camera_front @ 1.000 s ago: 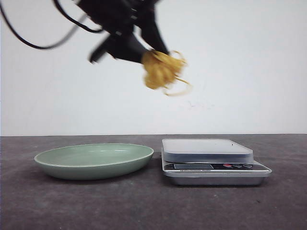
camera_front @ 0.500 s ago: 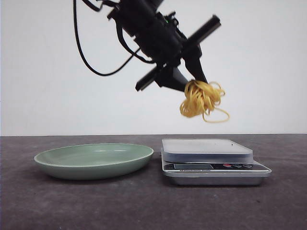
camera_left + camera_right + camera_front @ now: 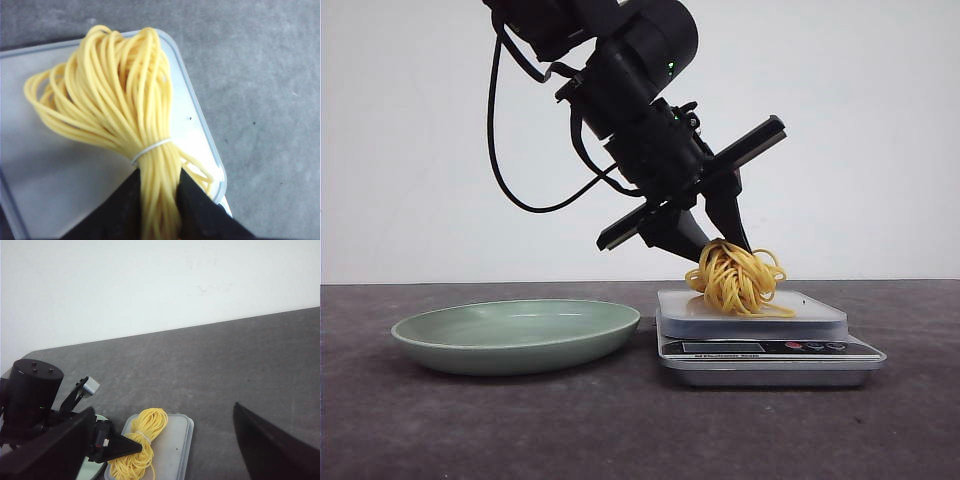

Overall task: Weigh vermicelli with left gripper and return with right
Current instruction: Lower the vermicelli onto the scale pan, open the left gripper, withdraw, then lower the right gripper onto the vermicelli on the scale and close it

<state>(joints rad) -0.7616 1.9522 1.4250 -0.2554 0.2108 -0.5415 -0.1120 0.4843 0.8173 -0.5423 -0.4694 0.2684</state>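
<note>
The yellow vermicelli bundle (image 3: 735, 279), tied with a white band, rests on the platform of the grey digital scale (image 3: 800, 312). My left gripper (image 3: 718, 240) is shut on the bundle and slants down over the scale from the upper left. In the left wrist view the two black fingers (image 3: 202, 210) squeeze the strands (image 3: 115, 100) just behind the band. My right gripper (image 3: 160, 450) is open and empty, high above the scale; the bundle (image 3: 142, 437), the scale platform (image 3: 175, 440) and the left gripper (image 3: 132, 445) show between its fingers.
A shallow pale-green plate (image 3: 440, 335) sits on the dark table, left of the scale. The scale's display and buttons (image 3: 815, 346) face the front. A black cable (image 3: 510, 150) loops down from the left arm. A white wall is behind.
My left gripper has swung right and down with the vermicelli, from high above the plate to the scale platform, where the bundle now rests.
</note>
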